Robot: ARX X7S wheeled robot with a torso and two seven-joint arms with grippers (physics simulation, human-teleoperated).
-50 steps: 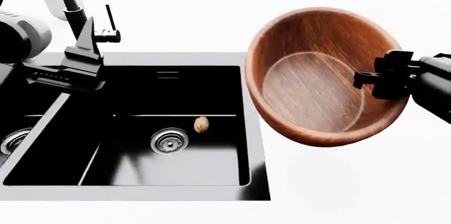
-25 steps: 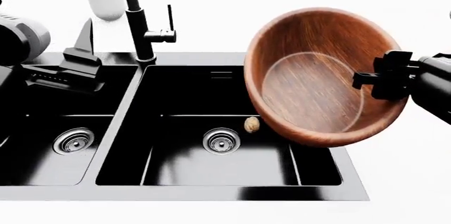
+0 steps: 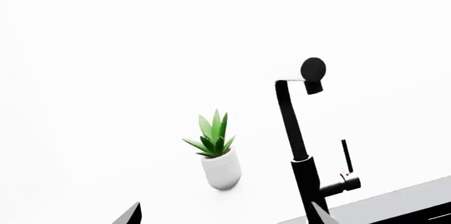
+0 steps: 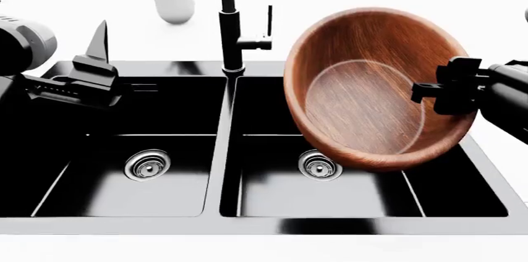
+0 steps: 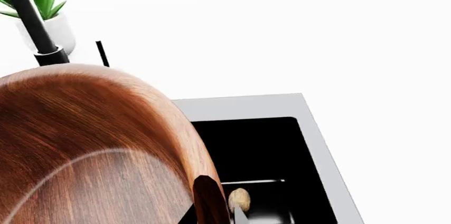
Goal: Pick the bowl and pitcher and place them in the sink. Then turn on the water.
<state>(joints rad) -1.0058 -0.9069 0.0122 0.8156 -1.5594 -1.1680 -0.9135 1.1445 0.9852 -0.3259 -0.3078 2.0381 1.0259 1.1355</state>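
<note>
ITEM: bowl (image 4: 375, 86) | LOCATION: tilted, above the sink's (image 4: 247, 225) right-hand basin | HOLD: right gripper (image 4: 433, 92), jaws pinched over its rim edge | HANDLING: judged rigid, smooth, bulky; rim is the only purchase | OTHER: left gripper (image 4: 97, 58), jaw gap unclear, empty.

The tilted bowl (image 4: 375, 86) hangs over the sink's (image 4: 115, 67) right basin, covering part of its opening, the faucet (image 4: 231, 24) rises behind the divider, while the left basin lies open beside the left gripper (image 4: 83, 80).
</note>
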